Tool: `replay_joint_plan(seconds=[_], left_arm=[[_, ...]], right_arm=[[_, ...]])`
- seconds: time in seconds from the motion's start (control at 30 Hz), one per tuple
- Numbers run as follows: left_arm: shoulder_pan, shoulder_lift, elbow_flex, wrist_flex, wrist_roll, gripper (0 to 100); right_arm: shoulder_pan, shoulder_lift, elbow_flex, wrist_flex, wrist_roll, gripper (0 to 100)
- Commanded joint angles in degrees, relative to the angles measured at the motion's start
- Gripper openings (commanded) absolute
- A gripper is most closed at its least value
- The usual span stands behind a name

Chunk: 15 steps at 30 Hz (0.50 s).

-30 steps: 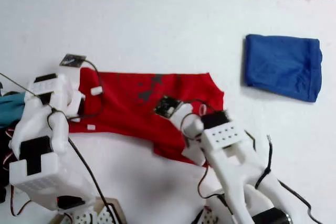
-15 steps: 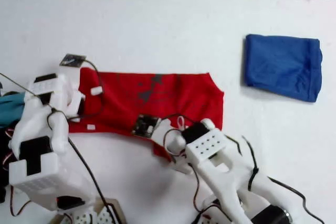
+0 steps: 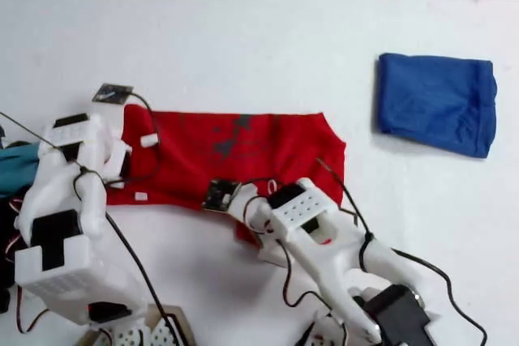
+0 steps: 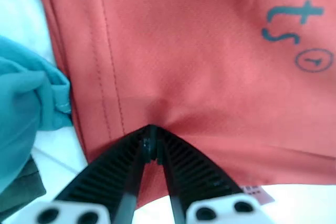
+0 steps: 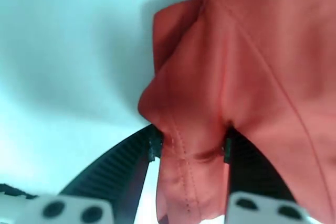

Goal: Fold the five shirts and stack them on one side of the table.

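My right arm (image 3: 316,228) has swung across toward the left one over the last second, and its wrist now sits over the near hem of the red shirt (image 3: 243,147) rather than over the shirt's right side. The right jaws stand open around a loose fold of red cloth, which bulges up between them in the right wrist view. The near right flap is partly hidden under the arm: less red now shows toward me than a second ago.

My left arm (image 3: 61,200) has not moved. Its jaws are pressed together on the shirt's left edge, where the fabric puckers at their tips, just beside a teal cloth (image 4: 26,103).

The red shirt lies spread flat across the near middle of the bench (image 3: 243,38). A blue shirt (image 3: 438,103) sits already folded, well apart on the right. I read this as the start of a sideways fold, with the left edge pinned as the anchor.
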State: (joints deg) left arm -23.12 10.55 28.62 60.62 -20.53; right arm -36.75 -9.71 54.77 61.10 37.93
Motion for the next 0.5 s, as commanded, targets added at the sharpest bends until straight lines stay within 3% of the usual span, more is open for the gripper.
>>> replay_joint_plan(seconds=[0.0,0.17,0.47], left_arm=[[0.70,0.18,0.13,-1.32,0.18,3],[0.70,0.18,0.13,-1.32,0.18,3],[0.70,0.18,0.13,-1.32,0.18,3]], right_arm=[[0.31,3.82,-1.14,1.01,0.09,20.0],[0.48,6.46,-1.49,2.24,-3.08,0.5],[0.66,6.46,-3.87,3.21,-3.16,1.8]])
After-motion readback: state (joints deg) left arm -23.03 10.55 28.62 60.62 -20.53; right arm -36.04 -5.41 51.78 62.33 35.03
